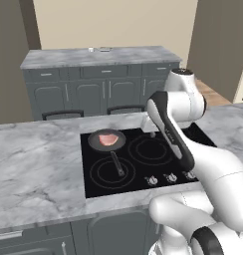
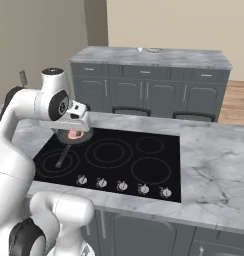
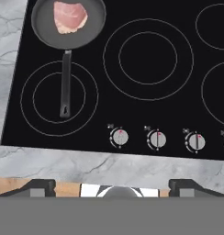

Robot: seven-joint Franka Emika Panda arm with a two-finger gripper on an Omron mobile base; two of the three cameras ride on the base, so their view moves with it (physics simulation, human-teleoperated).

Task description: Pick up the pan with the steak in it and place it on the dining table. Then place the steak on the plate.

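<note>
The black pan (image 1: pixel 107 141) sits on the back left burner of the cooktop, its long handle (image 3: pixel 65 85) pointing toward the front. The pinkish steak (image 1: pixel 109 139) lies flat inside it (image 3: pixel 69 17). My gripper (image 3: pixel 112 186) hangs open above the cooktop, nearer the front than the pan and a little to its right, and holds nothing. In the right base view the gripper (image 2: pixel 76 131) hangs just in front of the pan (image 2: pixel 74 135). The dining table (image 1: pixel 93 57) stands behind the counter. A small flat pale thing on it looks like the plate (image 1: pixel 104 49).
The black cooktop (image 1: pixel 143 159) has several burners and a row of knobs (image 3: pixel 157 139) along its front. It is set in a marble counter (image 1: pixel 34 164). Three dark stools (image 1: pixel 63 113) stand between the counter and the dining table.
</note>
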